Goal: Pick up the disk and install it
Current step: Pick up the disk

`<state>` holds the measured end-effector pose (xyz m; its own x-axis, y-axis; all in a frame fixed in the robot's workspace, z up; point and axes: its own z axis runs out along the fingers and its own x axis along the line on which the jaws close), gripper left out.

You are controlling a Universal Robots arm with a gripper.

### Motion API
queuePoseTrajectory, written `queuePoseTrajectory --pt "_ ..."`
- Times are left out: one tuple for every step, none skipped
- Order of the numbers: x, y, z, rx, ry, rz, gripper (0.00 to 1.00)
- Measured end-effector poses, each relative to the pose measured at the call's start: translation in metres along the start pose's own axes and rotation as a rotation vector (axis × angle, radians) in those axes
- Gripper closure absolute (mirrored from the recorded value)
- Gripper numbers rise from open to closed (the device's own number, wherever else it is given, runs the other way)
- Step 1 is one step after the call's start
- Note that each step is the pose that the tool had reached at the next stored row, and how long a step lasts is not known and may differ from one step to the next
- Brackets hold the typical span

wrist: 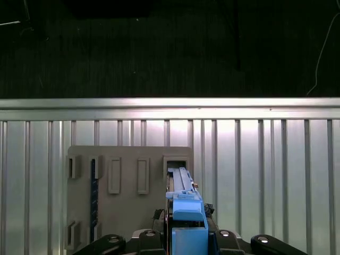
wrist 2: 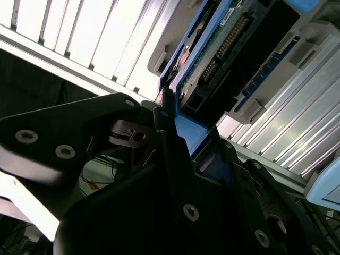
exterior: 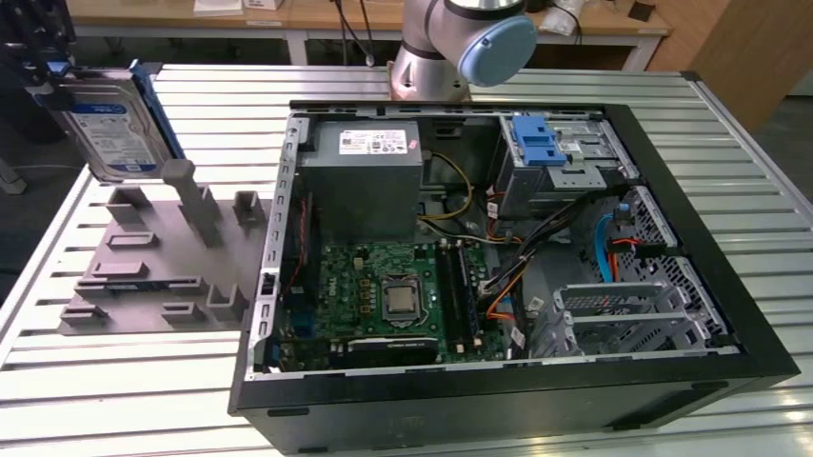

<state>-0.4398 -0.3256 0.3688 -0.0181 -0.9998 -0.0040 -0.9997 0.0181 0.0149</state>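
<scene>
The disk (exterior: 112, 129) stands on edge at the exterior view's far left, with its silver face and white-and-blue label toward the camera and blue rails along its sides. My gripper (exterior: 49, 81) is shut on its upper end. In the second wrist view the dark fingers (wrist 2: 164, 119) clamp the blue handle (wrist 2: 188, 133) of the disk (wrist 2: 223, 42). In the first wrist view the disk's blue edge (wrist: 183, 199) rises over a slot (wrist: 175, 163) of the grey holder (wrist: 127, 159). I cannot tell whether its lower end still sits in the slot.
The open computer case (exterior: 749, 314) lies to the exterior view's right of the grey holder (exterior: 152, 257). Inside it are a power-supply box (exterior: 362, 176), a motherboard (exterior: 387, 300), a drive cage with a blue latch (exterior: 540, 143) and metal bays (exterior: 635, 309). The arm's base (exterior: 458, 48) stands behind the case.
</scene>
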Motion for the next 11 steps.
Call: queuePoseTrajectory --pt "0.0 0.0 -0.0006 0.0 0.0 0.0 0.64" --pt "0.0 0.0 -0.0011 0.0 0.0 0.0 0.64" --pt "0.0 0.0 -0.0018 0.0 0.0 0.0 0.64" --pt "0.0 0.0001 -0.0025 0.0 0.0 0.0 0.64" --pt "0.0 0.0001 -0.0033 0.0 0.0 0.0 0.64" --pt "0.0 0.0001 -0.0041 0.0 0.0 0.0 0.64" --pt "0.0 0.0001 -0.0048 0.0001 0.0 0.0 0.64" --pt "0.0 0.0002 -0.0055 0.0002 0.0 0.0 0.64" --pt "0.0 0.0002 -0.0062 0.0001 -0.0001 0.0 0.64" --pt "0.0 0.0002 -0.007 0.0001 0.0 0.0 0.64" --pt "0.0 0.0002 -0.0078 0.0001 0.0 0.0 0.64"
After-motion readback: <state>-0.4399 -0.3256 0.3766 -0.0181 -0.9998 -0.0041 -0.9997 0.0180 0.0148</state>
